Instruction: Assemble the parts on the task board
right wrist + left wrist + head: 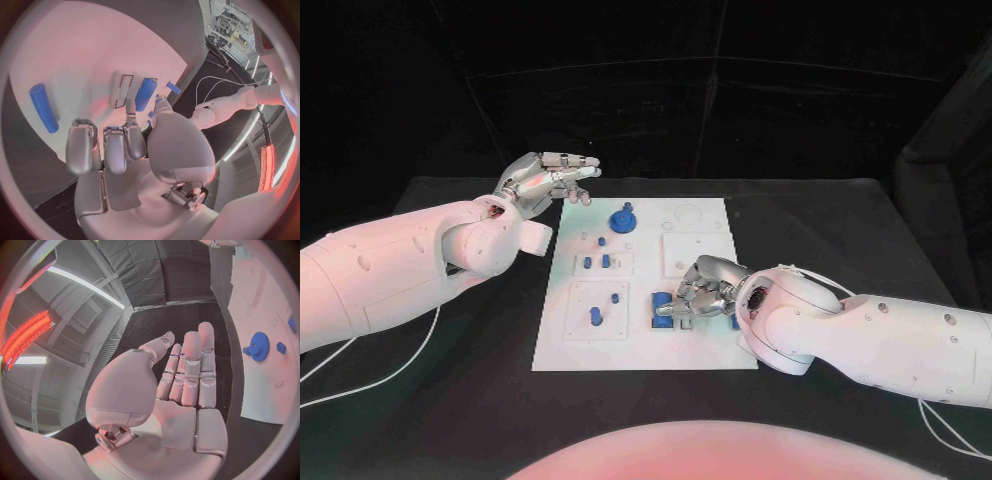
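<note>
Risk-wise: right hand point(697, 295), fingers curled over blue parts point(672, 308) at task board point(639, 355)'s near edge, grip unclear, could knock one loose.

Left hand point(548, 178) hangs released off the board's far corner.

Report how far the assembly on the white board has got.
Not done yet: a blue gear-shaped part stands on the white task board, with small blue pegs seated nearby. In hand: the right robot hand is at the board's near end, fingers over a blue cylindrical part; whether it grips it is unclear. The left robot hand hovers off the board, holding nothing. Left: a loose blue cylinder lies flat.
</note>
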You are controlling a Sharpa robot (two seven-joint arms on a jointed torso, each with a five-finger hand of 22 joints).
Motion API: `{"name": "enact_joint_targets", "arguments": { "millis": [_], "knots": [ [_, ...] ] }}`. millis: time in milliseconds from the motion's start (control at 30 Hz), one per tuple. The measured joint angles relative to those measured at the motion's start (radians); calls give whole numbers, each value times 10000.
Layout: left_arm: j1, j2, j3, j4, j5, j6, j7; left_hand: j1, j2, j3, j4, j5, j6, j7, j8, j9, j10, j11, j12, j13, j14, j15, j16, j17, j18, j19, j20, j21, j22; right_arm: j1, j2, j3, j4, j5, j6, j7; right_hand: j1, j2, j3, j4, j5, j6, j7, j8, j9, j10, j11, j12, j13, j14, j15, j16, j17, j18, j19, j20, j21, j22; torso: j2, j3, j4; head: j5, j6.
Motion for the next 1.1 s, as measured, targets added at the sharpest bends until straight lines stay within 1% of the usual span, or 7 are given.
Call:
{"name": "enact_joint_targets", "arguments": {
  "millis": [200,367,400,467,567,833,1100],
  "knots": [
    [0,-1,0,0,-2,1,-3,0,0,0,0,0,0,0,0,0,0,0,0,0,0,0,0,0,0,0,0,0,1,0,-4,0,32,-165,88,86,733,129,-19,-488,310,72,-72,87,116,0,0,0,0,0,1,0,0,1,0,0,0,78,0,-1,0,-10,-14],
    [0,-3,0,0,-4,2,-5,0,0,0,0,0,0,0,0,0,0,0,0,0,0,0,0,1,0,0,0,0,1,-1,-71,0,36,-339,79,133,903,257,-86,-675,704,66,-66,125,153,0,0,0,1,0,1,0,-1,0,0,0,0,94,-2,-7,13,-23,-20],
    [0,-5,0,1,-4,2,-5,0,0,0,0,0,0,0,0,0,0,0,0,0,0,0,0,1,0,0,0,0,1,-1,-118,0,54,-358,66,149,903,257,-118,-707,850,-6,-9,108,148,0,1,0,1,0,1,0,-1,1,0,0,0,105,-3,-7,14,-24,-16],
    [0,-11,0,4,-5,2,-6,0,0,0,0,0,0,0,0,0,0,0,0,0,0,0,0,1,0,0,0,0,1,-1,-312,0,145,-370,14,221,879,281,-190,-647,1102,-156,34,-4,131,0,1,0,1,0,1,0,-1,1,0,0,0,107,-4,-6,13,-25,-15],
    [0,-29,0,7,-6,3,-7,0,0,0,0,0,0,0,0,0,0,0,0,0,0,0,0,1,0,0,0,0,1,0,-709,5,329,-286,-70,366,663,497,-374,-463,1538,-204,82,-87,97,-1,1,1,4,0,1,1,-1,1,0,0,-1,126,-5,-6,13,-35,-14],
    [0,-107,0,6,-8,4,-9,0,0,0,0,0,0,0,-1,0,0,0,0,0,0,0,0,1,0,0,0,0,2,183,-2015,14,759,305,-179,786,574,591,-522,-315,2013,-397,176,-391,3,-92,92,-160,4,38,39,1,-2,1,0,0,0,140,-12,-7,-40,-207,12],
    [0,-109,-1,19,-8,6,-9,0,0,0,0,0,0,0,35,0,-36,-36,41,0,0,0,35,-13,0,0,0,0,-10,211,-2590,8,744,350,1,750,626,585,-719,-368,1891,-376,155,-391,27,-127,128,-350,9,38,39,-53,-3,1,-5,6,0,116,-13,-8,-87,-281,19]
  ]
}}
